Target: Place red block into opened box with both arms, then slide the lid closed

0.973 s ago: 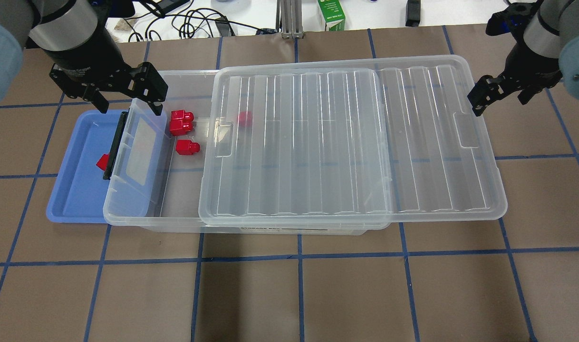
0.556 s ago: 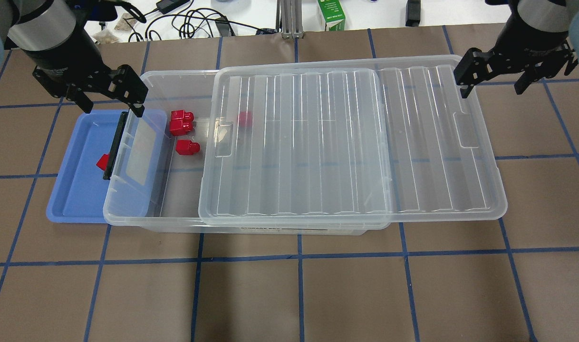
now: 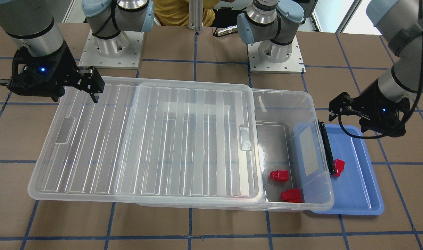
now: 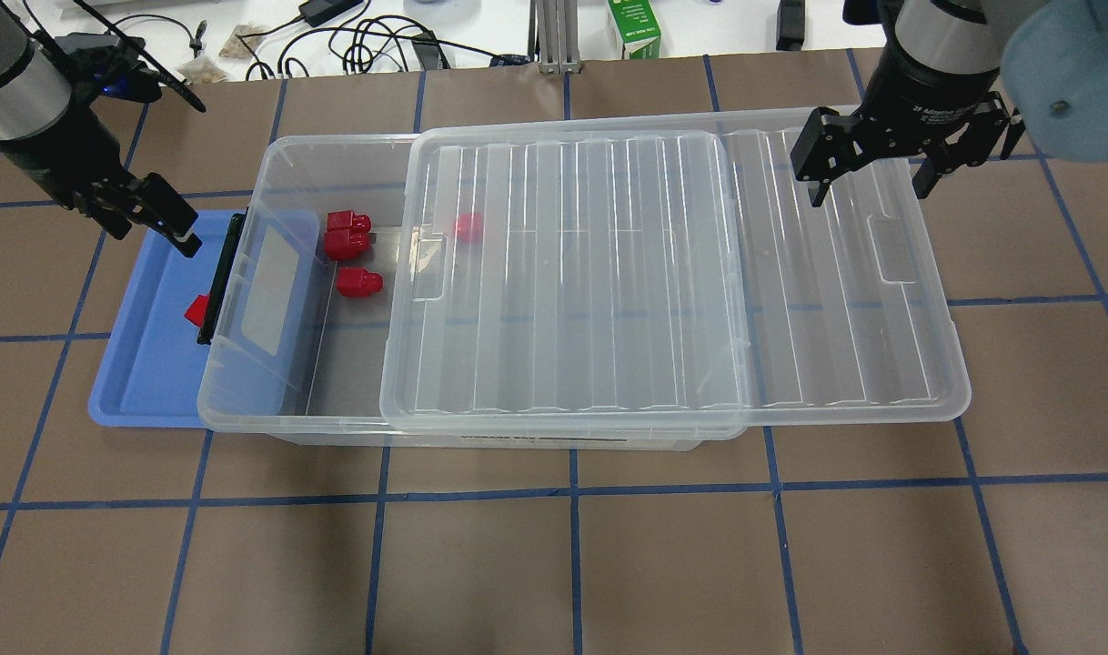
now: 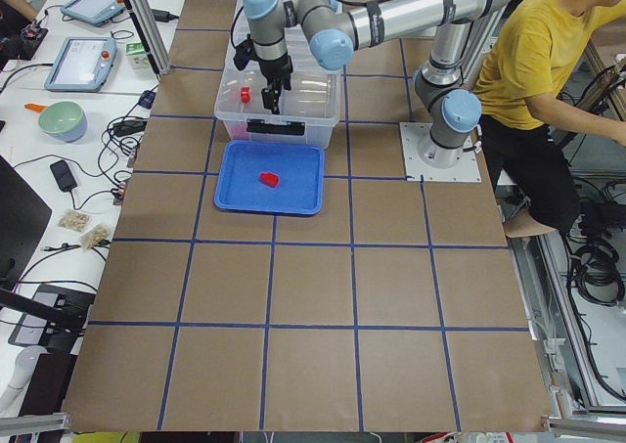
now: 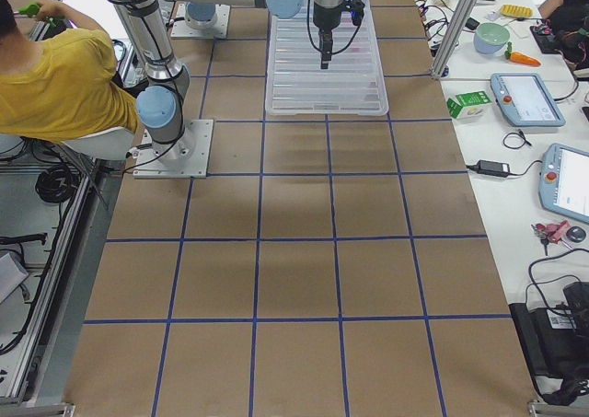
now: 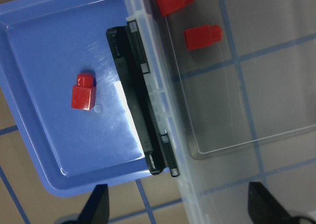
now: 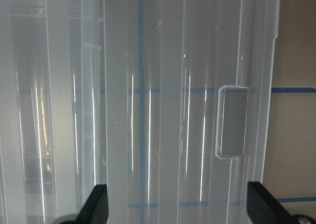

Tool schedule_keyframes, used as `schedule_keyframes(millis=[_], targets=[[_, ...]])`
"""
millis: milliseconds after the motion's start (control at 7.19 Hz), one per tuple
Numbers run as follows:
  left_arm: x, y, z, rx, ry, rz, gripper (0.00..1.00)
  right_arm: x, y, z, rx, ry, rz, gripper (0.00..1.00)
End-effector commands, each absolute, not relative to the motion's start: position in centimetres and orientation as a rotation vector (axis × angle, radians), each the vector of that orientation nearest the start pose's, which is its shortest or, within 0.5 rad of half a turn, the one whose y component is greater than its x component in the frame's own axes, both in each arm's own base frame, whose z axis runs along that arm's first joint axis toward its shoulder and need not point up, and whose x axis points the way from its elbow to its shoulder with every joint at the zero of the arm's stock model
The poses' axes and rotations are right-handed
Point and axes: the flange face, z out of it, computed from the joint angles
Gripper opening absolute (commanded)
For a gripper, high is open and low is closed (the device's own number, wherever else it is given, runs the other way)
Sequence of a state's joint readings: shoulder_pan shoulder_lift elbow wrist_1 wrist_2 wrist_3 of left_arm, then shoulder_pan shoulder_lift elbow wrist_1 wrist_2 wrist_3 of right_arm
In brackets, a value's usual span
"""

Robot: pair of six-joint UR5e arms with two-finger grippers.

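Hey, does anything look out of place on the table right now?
The lid sits slid sideways, overhanging the end of the box near the right gripper. One red block lies alone on the blue tray, outside the box, while other red blocks are inside.

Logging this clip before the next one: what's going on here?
Two arms work at a clear box whose lid is slid aside, leaving one end open. The left end effector hangs open and empty over the blue tray, where one red block lies. The right end effector hangs open above the lid, holding nothing. Other red blocks lie in the box's open end. The lid is not yet closed.
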State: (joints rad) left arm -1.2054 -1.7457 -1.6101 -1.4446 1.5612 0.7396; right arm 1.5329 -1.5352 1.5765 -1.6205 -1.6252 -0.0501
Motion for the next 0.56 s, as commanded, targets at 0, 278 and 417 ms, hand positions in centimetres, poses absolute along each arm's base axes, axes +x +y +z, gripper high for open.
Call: schedule_keyframes(millis=[0, 278, 417], targets=[[14.1, -57.4, 32.1, 0.786, 3.135, 0.001, 1.0, 11.1, -50.9, 47.5, -0.019, 3.193, -0.019, 1.0], [16.3, -58.5, 27.0, 0.824, 3.151, 0.001, 1.0, 10.9, -49.7, 48.2, -0.015, 3.201, 0.025, 1.0], [16.8, -59.1, 25.4, 0.855, 3.14, -0.005, 1.0, 10.9, -48.9, 47.9, -0.018, 3.197, 0.121, 1.0]])
